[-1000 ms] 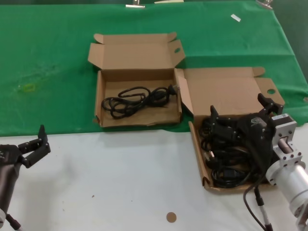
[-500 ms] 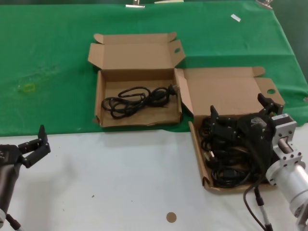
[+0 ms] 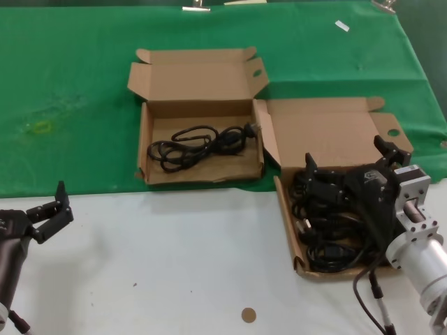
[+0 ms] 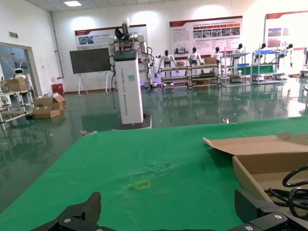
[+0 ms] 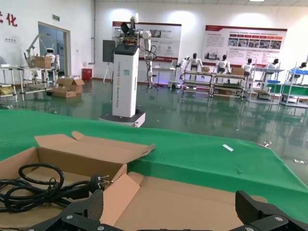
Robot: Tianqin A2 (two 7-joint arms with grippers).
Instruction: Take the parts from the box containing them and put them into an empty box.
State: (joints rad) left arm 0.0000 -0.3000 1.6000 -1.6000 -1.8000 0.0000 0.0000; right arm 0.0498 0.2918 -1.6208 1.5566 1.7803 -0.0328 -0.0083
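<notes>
The right tool [image 3: 347, 162] hovers with its jaws spread wide over the source box [image 3: 328, 136], which holds tangled black cables [image 3: 328, 230]. The left tool [image 3: 50, 209], also spread wide, waits over the white tabletop [image 3: 174, 265]. Risk: intertwined loops may drag neighbouring cables out before the receiving box [image 3: 199, 91], which already holds one cable.

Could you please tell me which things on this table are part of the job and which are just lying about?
Job:
- right box, full of black cables
- left box, holding one cable
- right hand, open over the right box
- left hand, open, idle at the table's near left

Lying about:
- brown disc
- white tag on the green cloth
</notes>
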